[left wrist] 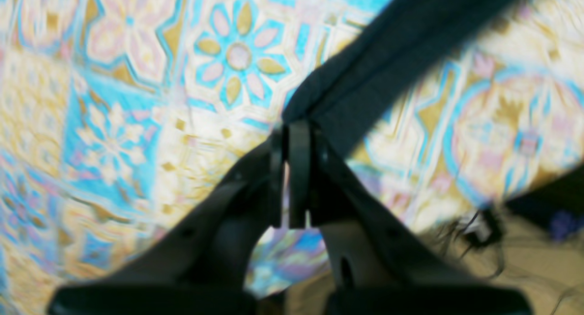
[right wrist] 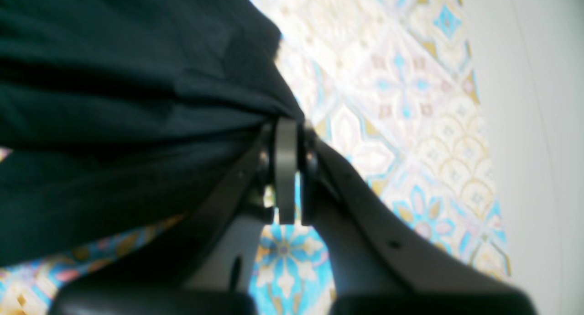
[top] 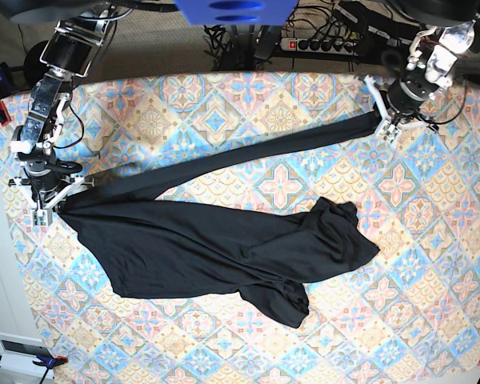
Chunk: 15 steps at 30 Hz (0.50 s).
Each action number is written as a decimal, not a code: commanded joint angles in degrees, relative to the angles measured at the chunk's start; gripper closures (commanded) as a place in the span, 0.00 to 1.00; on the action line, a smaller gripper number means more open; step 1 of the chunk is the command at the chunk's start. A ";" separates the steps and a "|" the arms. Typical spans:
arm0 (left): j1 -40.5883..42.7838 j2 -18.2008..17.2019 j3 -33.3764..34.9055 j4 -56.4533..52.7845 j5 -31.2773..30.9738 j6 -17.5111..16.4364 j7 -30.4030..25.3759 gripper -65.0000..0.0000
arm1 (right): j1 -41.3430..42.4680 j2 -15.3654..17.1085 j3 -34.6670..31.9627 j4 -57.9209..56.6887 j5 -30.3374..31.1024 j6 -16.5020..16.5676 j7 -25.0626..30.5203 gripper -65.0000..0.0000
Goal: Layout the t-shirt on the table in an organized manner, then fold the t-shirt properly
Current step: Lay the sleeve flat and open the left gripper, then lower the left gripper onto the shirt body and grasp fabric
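Now t-shirt [top: 216, 248] between both claws

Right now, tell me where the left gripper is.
In the base view, the left gripper is at the table's far right, shut on the t-shirt's stretched sleeve end.

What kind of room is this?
Probably a robot lab or workshop: two robot arms, with the left hand and right hand pinching a t-shirt on a table, plus a power strip behind.
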 commanded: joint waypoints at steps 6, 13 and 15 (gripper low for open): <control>6.26 -5.35 -0.59 0.77 1.00 -0.57 0.33 1.00 | -2.97 1.10 -3.09 1.31 -6.23 -0.56 0.54 1.00; 6.96 -5.09 -0.59 0.51 1.27 -0.49 1.39 1.00 | -4.73 1.10 -5.64 1.31 -6.23 -0.56 0.90 1.00; 6.78 -4.91 -0.59 0.51 1.00 -0.49 3.94 0.98 | -4.64 1.10 -5.64 1.31 -6.23 -0.56 0.90 1.00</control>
